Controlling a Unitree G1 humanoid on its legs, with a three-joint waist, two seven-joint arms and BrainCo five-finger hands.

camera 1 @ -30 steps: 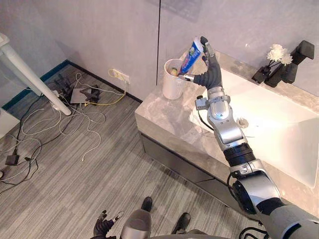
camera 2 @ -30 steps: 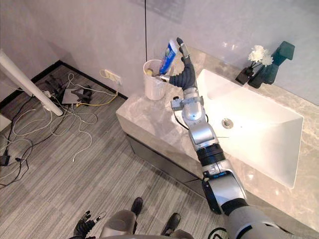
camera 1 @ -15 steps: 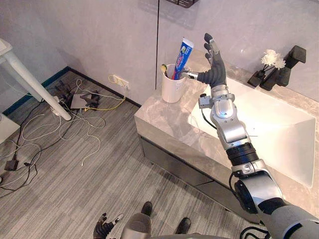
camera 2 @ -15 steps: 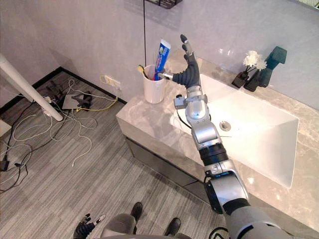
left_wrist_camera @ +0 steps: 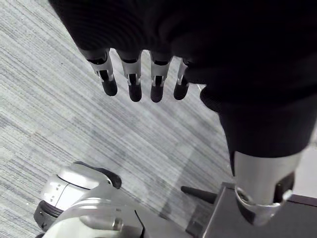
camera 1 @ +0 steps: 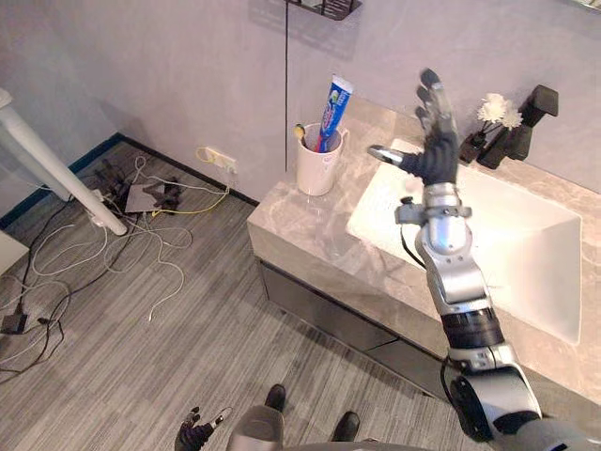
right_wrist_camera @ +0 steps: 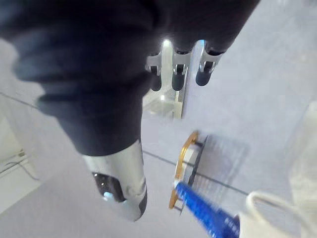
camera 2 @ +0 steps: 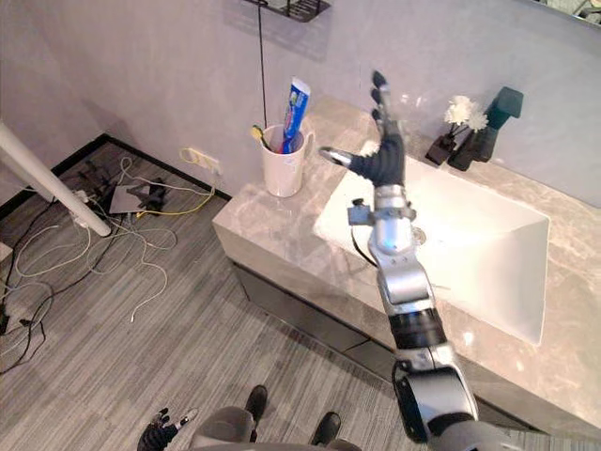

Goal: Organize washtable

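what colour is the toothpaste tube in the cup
Mostly blue with a white top end. The toothpaste tube shows best in the left eye view.

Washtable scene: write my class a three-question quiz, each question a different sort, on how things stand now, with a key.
1. True or false: the toothpaste tube stands in the white cup.
2. The right hand is: A) shut on the tube; B) open, holding nothing; C) shut on the cup.
3. Fill in: the white flowers stand beside the dark ____.
Key: 1 true; 2 B; 3 faucet.
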